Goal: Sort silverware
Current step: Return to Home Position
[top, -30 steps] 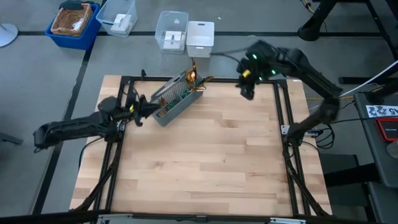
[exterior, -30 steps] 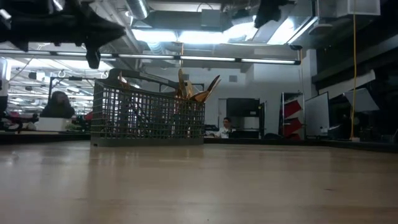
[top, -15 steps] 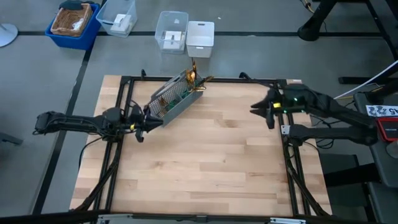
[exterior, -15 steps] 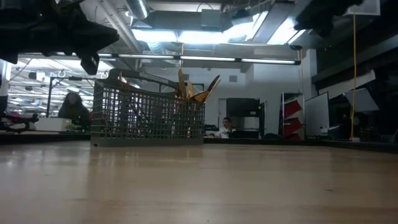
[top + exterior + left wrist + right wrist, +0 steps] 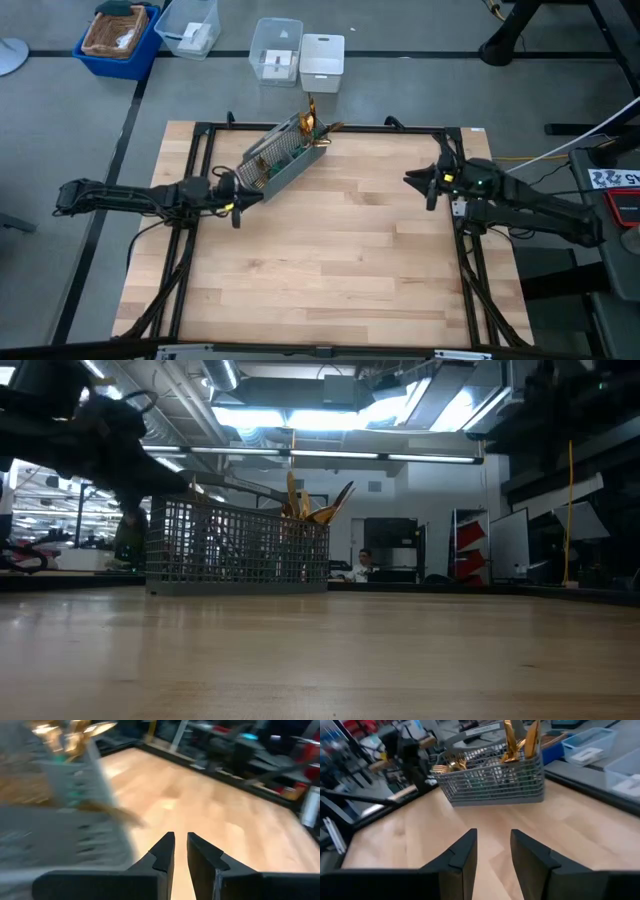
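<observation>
Since the silverware point(image 5: 312, 122) stands in the grey caddy point(image 5: 283, 158) at the desk's point(image 5: 330, 260) far edge, reach slowly with the left gripper point(image 5: 236, 200), fingers nearly together, empty, and the right gripper point(image 5: 428, 183), fingers slightly apart, empty.

Right gripper point(image 5: 492, 852): two dark fingers at lower centre of the frame, apart, nothing between them.
Table point(image 5: 580, 835): light wood, fills the middle and lower right.
Caddy point(image 5: 492, 782): grey mesh, upper centre, standing on the table.
Silverware point(image 5: 520, 742): gold heads rising above the caddy rim, upper centre; more gold heads toward its left end.
Left arm point(image 5: 412, 760): dark, upper left, beside the caddy.
Bins point(image 5: 585, 745): clear and blue, upper right, beyond the table edge.
</observation>
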